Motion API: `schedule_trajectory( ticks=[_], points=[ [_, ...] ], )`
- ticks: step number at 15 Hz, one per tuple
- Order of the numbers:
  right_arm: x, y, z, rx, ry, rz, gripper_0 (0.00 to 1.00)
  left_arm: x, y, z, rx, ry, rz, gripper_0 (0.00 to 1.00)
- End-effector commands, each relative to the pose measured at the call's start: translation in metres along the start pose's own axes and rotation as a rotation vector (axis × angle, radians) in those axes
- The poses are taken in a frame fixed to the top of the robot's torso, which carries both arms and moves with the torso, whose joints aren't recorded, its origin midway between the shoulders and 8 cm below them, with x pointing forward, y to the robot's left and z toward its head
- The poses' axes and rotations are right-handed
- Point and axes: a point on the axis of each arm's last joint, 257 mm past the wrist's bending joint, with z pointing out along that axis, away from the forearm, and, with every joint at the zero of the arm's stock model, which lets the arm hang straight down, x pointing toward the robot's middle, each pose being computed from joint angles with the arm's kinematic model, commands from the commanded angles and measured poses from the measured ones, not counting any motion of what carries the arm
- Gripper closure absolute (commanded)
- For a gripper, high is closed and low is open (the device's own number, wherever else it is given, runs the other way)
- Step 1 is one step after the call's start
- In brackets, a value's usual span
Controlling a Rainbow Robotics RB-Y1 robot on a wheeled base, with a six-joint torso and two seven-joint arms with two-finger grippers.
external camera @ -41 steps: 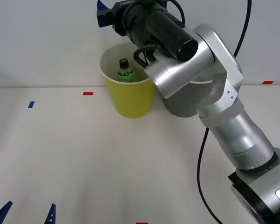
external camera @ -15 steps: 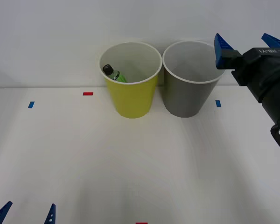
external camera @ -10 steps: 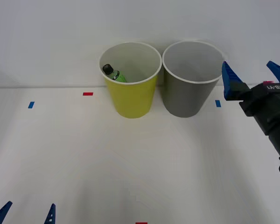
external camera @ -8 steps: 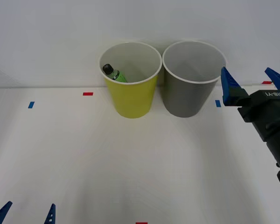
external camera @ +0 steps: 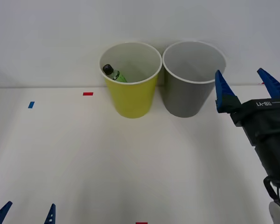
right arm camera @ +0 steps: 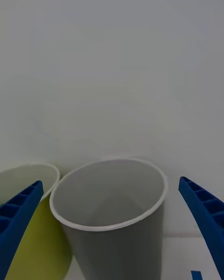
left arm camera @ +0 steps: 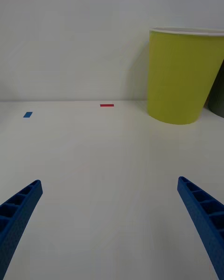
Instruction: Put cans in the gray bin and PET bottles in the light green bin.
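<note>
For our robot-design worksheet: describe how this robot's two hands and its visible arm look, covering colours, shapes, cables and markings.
The right hand has two bright blue, ribbed, pointed fingers on a black body with small white lettering. Behind it the arm is a black cylinder, with a black cable looping near its lower end. The left hand shows two matching blue ribbed fingertips at the table's near edge.

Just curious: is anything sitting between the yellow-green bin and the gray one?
Nothing. In the front view the light green bin and the gray bin stand side by side, rims nearly touching.
</note>
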Motion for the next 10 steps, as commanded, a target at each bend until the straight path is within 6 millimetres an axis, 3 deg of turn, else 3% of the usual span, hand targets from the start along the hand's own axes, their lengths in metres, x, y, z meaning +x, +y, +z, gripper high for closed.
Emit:
schedule_trajectory(
  ticks=[1,10],
  points=[
    [0.040,-0.023,-0.021,0.012,0.012,-0.093,0.00,0.000,0.000,0.000,0.000,0.000,0.000,0.00],
    [0.090,-0.052,-0.125,0.082,0.107,-0.137,0.00,0.000,0.000,0.000,0.000,0.000,0.000,0.00]
  ],
)
